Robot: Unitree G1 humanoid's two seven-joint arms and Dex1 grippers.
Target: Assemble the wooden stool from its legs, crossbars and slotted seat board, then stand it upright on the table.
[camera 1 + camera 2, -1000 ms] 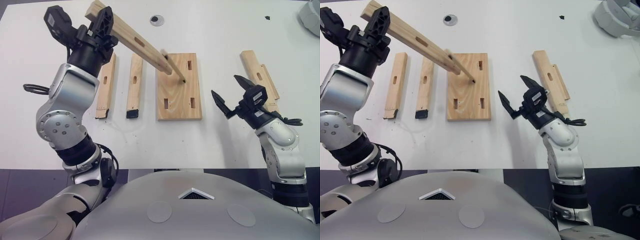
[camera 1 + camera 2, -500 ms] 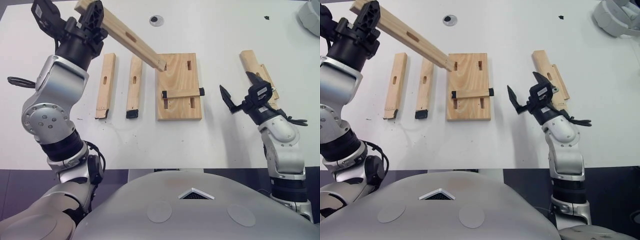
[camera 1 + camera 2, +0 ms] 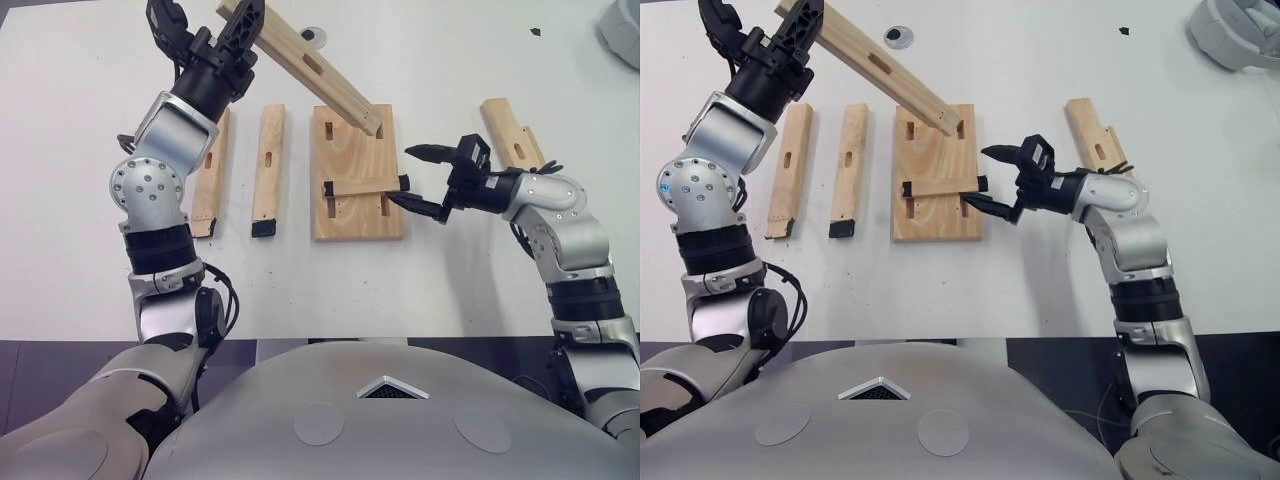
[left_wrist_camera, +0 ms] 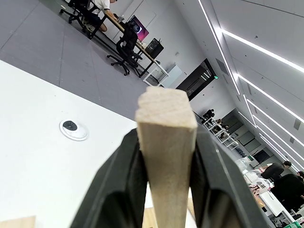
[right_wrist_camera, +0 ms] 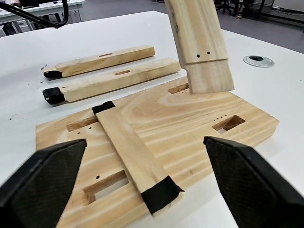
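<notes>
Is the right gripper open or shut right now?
Open. The right gripper has its fingers spread wide, one each side of the crossbar end on the seat board.

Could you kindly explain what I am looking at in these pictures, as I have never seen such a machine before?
This is a humanoid robot with two arms, each ending in a two-fingered gripper. The two wide pictures come from cameras in its head, looking down over the arms at a white table. The other two come from a camera on each wrist. On the table lies a slotted seat board with a short crossbar resting across it. There are two legs to its left and more wooden pieces to its right. The left gripper is shut on a third leg, held raised and tilted, with its lower end at the far part of the board. The right gripper is open beside the crossbar's right end, holding nothing.
</notes>
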